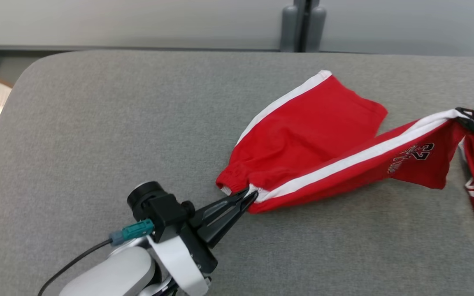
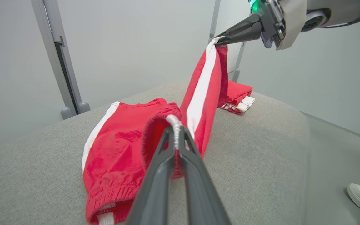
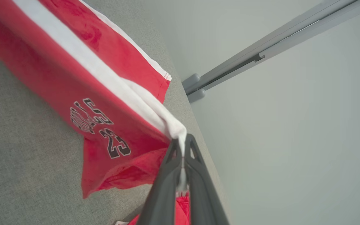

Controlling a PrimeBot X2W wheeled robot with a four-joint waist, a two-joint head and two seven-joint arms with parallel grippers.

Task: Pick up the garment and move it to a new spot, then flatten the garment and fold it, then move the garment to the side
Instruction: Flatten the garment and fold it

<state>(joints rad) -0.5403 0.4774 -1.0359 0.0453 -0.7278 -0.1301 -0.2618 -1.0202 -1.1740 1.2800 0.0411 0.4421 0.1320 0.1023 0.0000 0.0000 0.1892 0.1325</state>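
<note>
Pinching tight with the left gripper (image 1: 250, 196), low over the flat grey cloth-covered surface (image 1: 97, 144): the stretchy waist end of the soft red cloth shorts with white side stripes (image 1: 315, 123). Pinching tight with the right gripper (image 1: 464, 113), higher up above the right side of the surface: the white stripe at a leg end, close to the black number print. Stretched between the two like a rope, lifted off the surface along that stripe. Other leg lying spread on the surface, toward its back edge. Picked up, by the look of it, but twisted and bunched, so not yet flat. Left to do, most likely: lay down on the surface, smooth out, fold, then move to the side of the surface.
</note>
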